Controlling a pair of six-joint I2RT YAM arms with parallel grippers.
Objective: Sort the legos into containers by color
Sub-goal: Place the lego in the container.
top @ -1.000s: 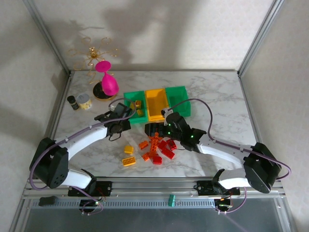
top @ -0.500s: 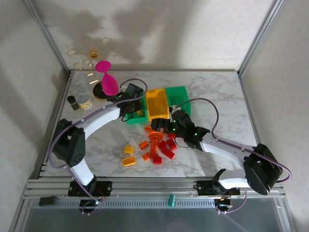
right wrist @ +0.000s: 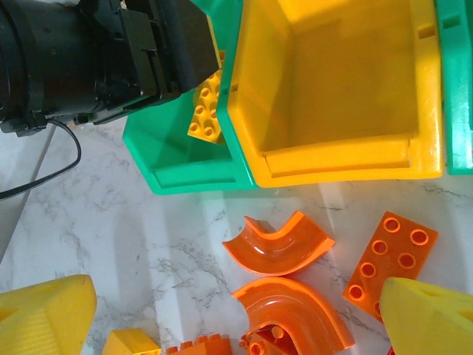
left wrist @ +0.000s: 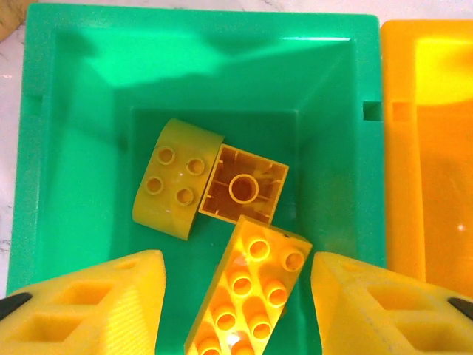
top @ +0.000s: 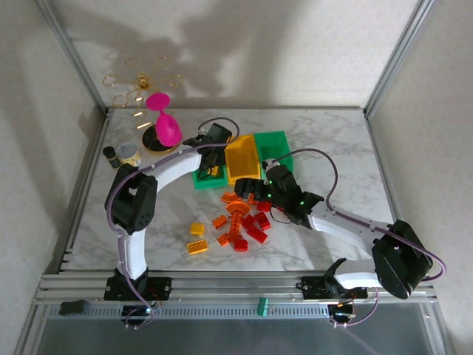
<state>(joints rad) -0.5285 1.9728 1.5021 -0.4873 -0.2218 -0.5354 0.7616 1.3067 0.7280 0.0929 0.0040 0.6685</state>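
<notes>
Releasing a yellow eight-stud brick (left wrist: 251, 296) into the left green bin (left wrist: 74, 111), the left gripper (left wrist: 236, 259) hangs with jaws spread. Next, probably: the right gripper (right wrist: 233, 303), spread above orange curved bricks (right wrist: 277, 240), must pinch one.

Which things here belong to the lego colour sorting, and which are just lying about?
Job: yellow bricks in the left green bin; yellow-orange bin; right green bin; loose orange, red and yellow bricks.
Lying about: pink hourglass-shaped thing; round tin; small dark bottle; gold wire piece.
</notes>
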